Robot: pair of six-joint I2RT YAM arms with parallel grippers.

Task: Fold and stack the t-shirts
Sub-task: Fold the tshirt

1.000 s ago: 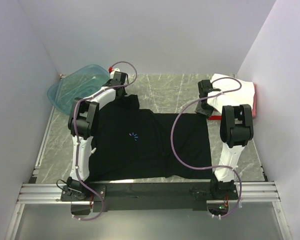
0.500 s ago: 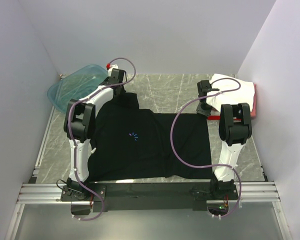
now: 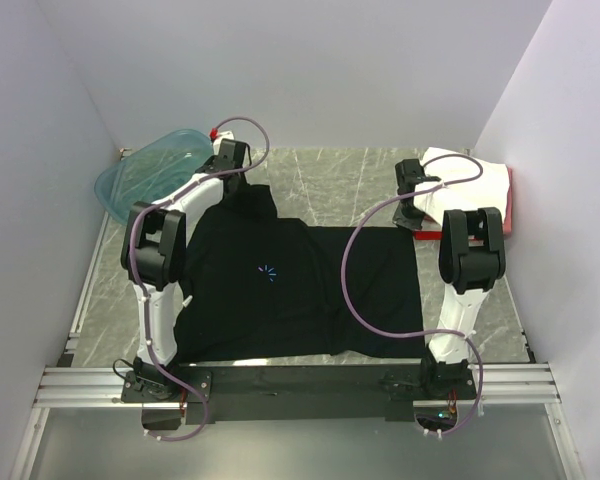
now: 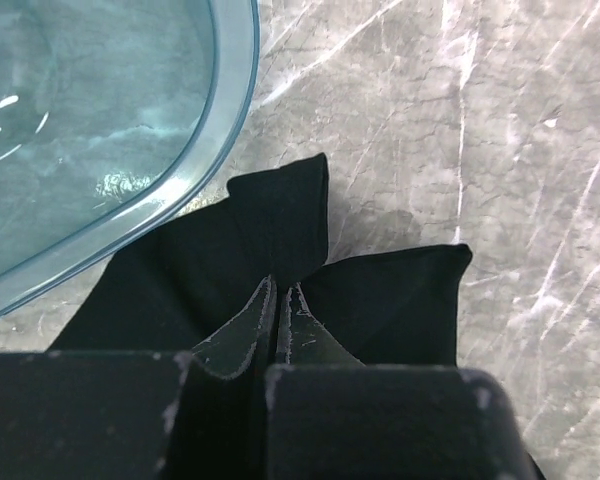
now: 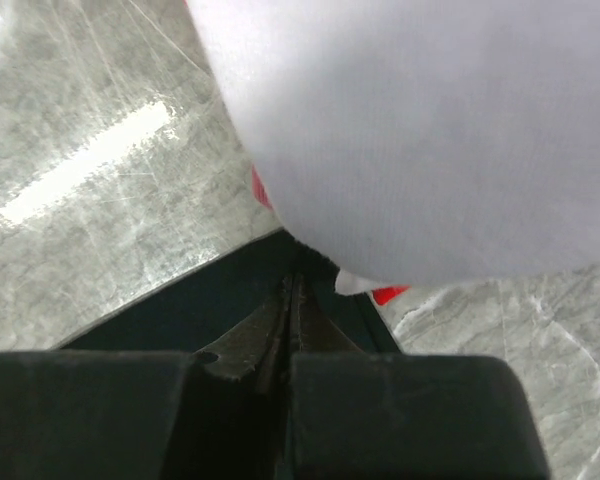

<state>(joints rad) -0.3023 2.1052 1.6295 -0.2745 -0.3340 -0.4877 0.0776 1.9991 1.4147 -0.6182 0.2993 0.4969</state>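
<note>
Grip secured: my right end effector point(image 5: 293, 285) has just pinched shut on the far corner of the black shirt point(image 3: 290, 285), beside the white shirt point(image 3: 470, 180). My left end effector point(image 4: 278, 285) stays clamped on its sleeve. The shirt lies spread on the counter point(image 3: 330, 180), seemingly ready to fold.

Left end effector point(image 4: 280, 288) and right end effector point(image 5: 293, 287) extended forward, seemingly pinched shut.

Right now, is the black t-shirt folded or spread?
Spread out: the black t-shirt lies flat on the table, blue chest mark up, one corner bunched in each pincer.
</note>
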